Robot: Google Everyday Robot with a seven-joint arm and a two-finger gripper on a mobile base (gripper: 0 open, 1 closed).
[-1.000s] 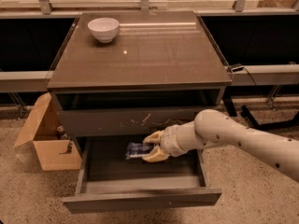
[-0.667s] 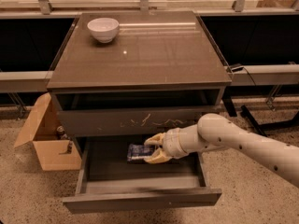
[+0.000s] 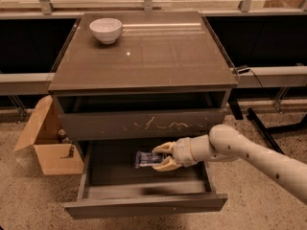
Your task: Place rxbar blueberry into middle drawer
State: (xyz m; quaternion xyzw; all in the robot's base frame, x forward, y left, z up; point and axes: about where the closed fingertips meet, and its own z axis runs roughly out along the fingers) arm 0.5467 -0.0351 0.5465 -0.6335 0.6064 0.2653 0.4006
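The gripper (image 3: 159,157) reaches from the right into the open drawer (image 3: 144,206), its fingers closed on the right end of the bar (image 3: 143,159), held inside the drawer towards the back. Above, a bowl (image 3: 106,30) stands on the cabinet (image 3: 158,51); a box (image 3: 48,145) sits to the left.

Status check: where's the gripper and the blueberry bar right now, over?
Gripper over the open middle drawer, shut on rxbar blueberry. Bar not yet released. Nothing visible in the way.
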